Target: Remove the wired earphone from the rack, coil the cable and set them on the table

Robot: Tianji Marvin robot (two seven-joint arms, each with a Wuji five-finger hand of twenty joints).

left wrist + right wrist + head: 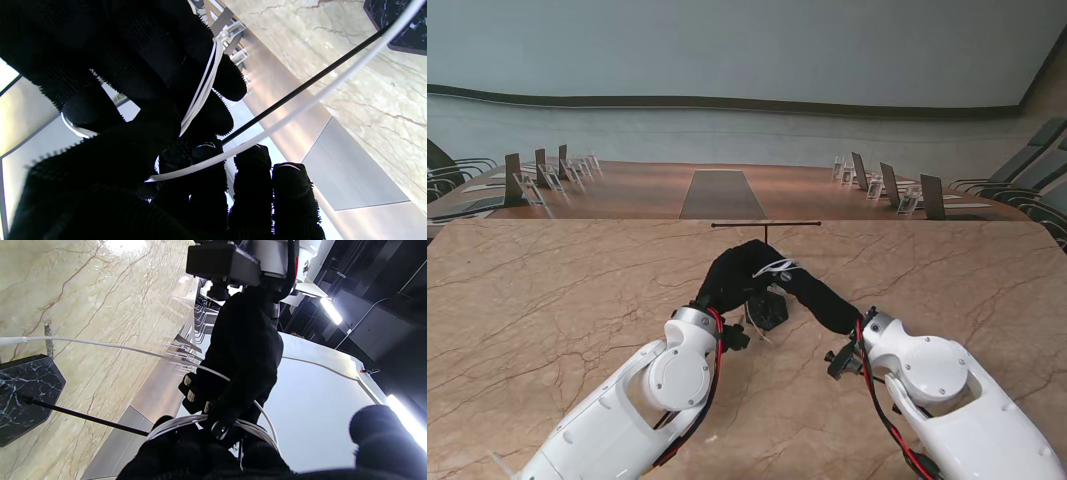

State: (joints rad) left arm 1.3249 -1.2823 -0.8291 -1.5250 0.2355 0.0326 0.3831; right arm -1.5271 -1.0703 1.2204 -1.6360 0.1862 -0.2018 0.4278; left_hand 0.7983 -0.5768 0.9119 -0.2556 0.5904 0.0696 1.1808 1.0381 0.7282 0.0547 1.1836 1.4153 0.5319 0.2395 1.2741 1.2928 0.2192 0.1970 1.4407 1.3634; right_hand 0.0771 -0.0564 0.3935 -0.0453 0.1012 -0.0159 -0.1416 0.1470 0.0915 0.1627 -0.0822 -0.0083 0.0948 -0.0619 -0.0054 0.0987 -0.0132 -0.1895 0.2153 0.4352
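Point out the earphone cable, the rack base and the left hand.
cable (pixel 300 108), left wrist view, mid-span of taut white strand.
rack base (pixel 26 393), right wrist view, dark marble face.
left hand (pixel 732 272), stand view, back of glove.

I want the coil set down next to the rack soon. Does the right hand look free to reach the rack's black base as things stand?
Probably not yet: the right hand has the white cable looped over its fingers, and the left hand holds the same cable. The base lies close beneath both.

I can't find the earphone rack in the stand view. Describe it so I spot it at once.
Look at the marble table, at its middle, just beyond the two black-gloved hands. The rack is a thin black T: a horizontal bar on a slim post. Nothing else there stands upright.
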